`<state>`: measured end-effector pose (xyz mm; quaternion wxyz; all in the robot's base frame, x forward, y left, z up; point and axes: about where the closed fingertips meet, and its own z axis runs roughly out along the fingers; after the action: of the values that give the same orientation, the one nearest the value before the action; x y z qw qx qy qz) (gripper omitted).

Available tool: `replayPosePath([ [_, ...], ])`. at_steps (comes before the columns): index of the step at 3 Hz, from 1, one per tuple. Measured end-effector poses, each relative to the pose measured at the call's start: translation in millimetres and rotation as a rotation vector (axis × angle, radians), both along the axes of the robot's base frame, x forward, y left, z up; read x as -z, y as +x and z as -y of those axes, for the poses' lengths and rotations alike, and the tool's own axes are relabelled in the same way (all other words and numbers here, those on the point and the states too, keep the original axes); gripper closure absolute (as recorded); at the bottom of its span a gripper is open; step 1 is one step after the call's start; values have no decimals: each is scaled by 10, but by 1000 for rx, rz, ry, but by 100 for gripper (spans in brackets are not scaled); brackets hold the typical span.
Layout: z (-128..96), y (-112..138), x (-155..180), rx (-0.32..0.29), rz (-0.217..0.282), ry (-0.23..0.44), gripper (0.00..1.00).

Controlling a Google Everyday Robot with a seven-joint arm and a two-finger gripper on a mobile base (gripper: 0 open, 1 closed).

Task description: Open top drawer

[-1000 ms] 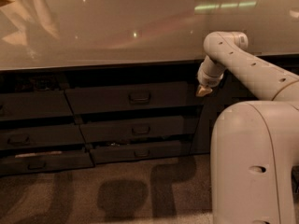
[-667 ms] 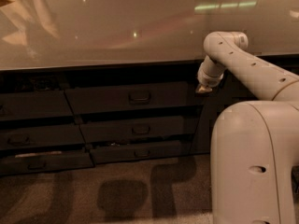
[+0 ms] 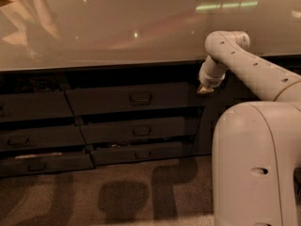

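Note:
The top drawer (image 3: 108, 99) is a wide dark grey front just under the countertop, with a small dark loop handle (image 3: 140, 98) at its centre. Its inside does not show. My gripper (image 3: 205, 89) hangs from the white arm (image 3: 244, 62) at the right end of that drawer front, level with the handle and well to the right of it. It touches nothing that I can see.
A glossy pale countertop (image 3: 117, 27) overhangs the drawers. Two shallower dark drawers (image 3: 138, 130) (image 3: 136, 153) sit below the top one, and another stack (image 3: 37, 135) stands to the left. My white base (image 3: 256, 164) fills the lower right. Brown carpet (image 3: 94, 197) covers the floor.

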<state>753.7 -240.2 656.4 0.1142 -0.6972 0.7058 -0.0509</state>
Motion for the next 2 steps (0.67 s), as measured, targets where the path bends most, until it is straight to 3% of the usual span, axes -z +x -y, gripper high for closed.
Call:
replayPosePath([
  [2, -19, -23, -50, -12, 3, -10, 100],
])
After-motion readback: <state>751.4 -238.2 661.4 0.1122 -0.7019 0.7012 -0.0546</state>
